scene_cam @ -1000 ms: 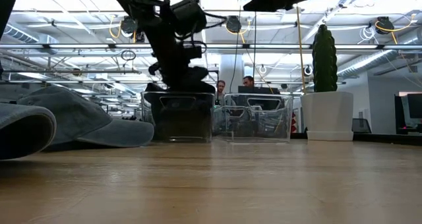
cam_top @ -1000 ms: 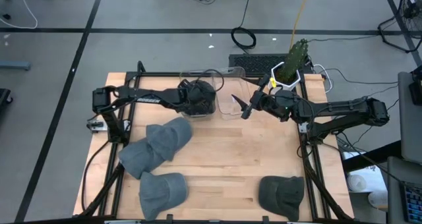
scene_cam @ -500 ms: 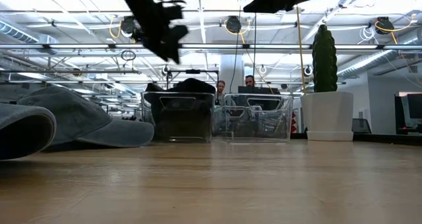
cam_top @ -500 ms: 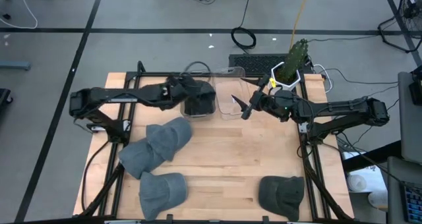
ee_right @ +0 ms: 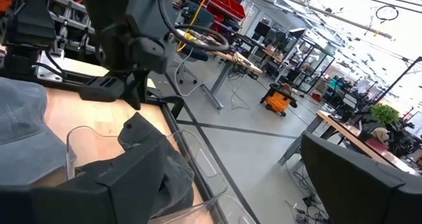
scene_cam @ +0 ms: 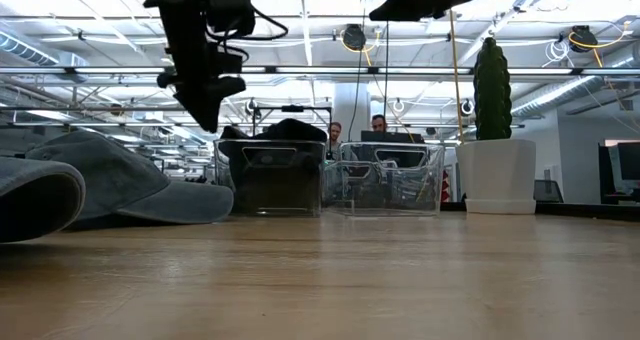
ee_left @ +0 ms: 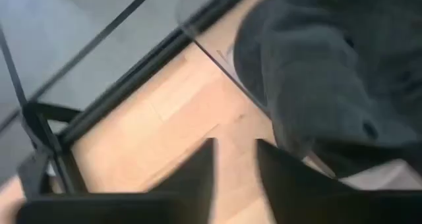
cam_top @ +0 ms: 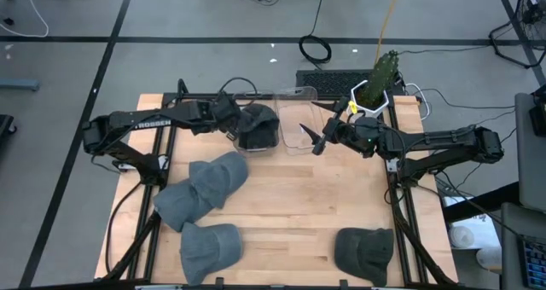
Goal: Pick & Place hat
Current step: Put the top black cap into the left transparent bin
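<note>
A dark hat (cam_top: pixel 258 126) is sitting inside the left one of two clear bins (cam_top: pixel 258 136) at the far side of the wooden table (cam_top: pixel 290 205); in the low view its crown (scene_cam: pixel 287 132) is bulging above the bin's rim. The second clear bin (cam_top: pixel 299 128) is standing just to the right of it, touching or nearly so.

The left gripper (cam_top: pixel 229 118) is hovering just left of the hat's bin, above the table, holding nothing. In the left wrist view its two fingers (ee_left: pixel 198 168) are standing a little apart with bare wood between them, and the hat (ee_left: pixel 330 72) is lying beyond them.

The right gripper (cam_top: pixel 317 138) is hanging over the right edge of the second bin. Its jaws are spread wide and are gripping nothing.

Four more hats are lying on the table: two overlapping at the left (cam_top: pixel 200 188), one at the near left (cam_top: pixel 209 247) and one at the near right (cam_top: pixel 363 252). A potted cactus (cam_top: pixel 380 78) is standing at the far right corner.
</note>
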You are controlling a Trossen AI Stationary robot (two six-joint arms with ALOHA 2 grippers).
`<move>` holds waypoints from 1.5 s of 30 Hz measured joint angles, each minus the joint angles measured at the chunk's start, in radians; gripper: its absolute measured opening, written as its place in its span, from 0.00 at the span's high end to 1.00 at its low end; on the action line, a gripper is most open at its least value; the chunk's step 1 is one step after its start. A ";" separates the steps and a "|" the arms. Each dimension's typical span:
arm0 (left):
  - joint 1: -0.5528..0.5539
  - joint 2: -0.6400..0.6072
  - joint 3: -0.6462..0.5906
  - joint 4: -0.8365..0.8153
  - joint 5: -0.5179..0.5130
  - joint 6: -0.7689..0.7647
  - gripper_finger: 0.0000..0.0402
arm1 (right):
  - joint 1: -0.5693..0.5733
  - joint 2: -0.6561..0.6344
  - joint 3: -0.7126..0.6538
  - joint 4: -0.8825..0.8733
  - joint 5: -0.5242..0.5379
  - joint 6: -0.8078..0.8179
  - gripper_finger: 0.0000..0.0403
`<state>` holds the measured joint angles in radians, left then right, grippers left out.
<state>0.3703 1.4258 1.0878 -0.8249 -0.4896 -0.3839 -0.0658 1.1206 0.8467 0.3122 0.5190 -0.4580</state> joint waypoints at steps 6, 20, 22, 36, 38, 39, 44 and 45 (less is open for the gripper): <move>0.066 -0.037 0.000 0.024 0.042 0.143 0.96 | 0.000 0.000 0.000 -0.006 0.000 0.001 0.17; 0.104 -0.010 0.000 0.062 0.182 0.148 0.99 | 0.000 0.000 0.000 -0.018 0.000 -0.002 0.17; 0.099 0.001 0.000 0.068 0.202 0.146 0.99 | 0.000 0.000 0.000 -0.019 0.000 -0.001 0.17; 0.057 0.099 0.000 0.141 0.353 0.187 1.00 | 0.000 0.000 0.000 -0.018 0.000 0.001 0.17; 0.054 0.097 0.000 0.142 0.367 0.189 1.00 | 0.000 0.000 0.000 -0.018 0.000 0.001 0.17; 0.054 0.097 0.000 0.141 0.367 0.190 1.00 | 0.000 0.000 0.000 -0.019 0.000 0.001 0.17; 0.054 0.118 0.000 0.142 0.373 0.207 1.00 | 0.000 0.000 0.000 -0.019 0.000 0.001 0.17; 0.054 0.125 -0.003 0.147 0.377 0.207 1.00 | 0.000 0.000 0.000 -0.019 0.000 0.001 0.17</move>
<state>0.4244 1.5509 1.0848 -0.6780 -0.1127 -0.1772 -0.0658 1.1206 0.8467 0.2935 0.5190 -0.4572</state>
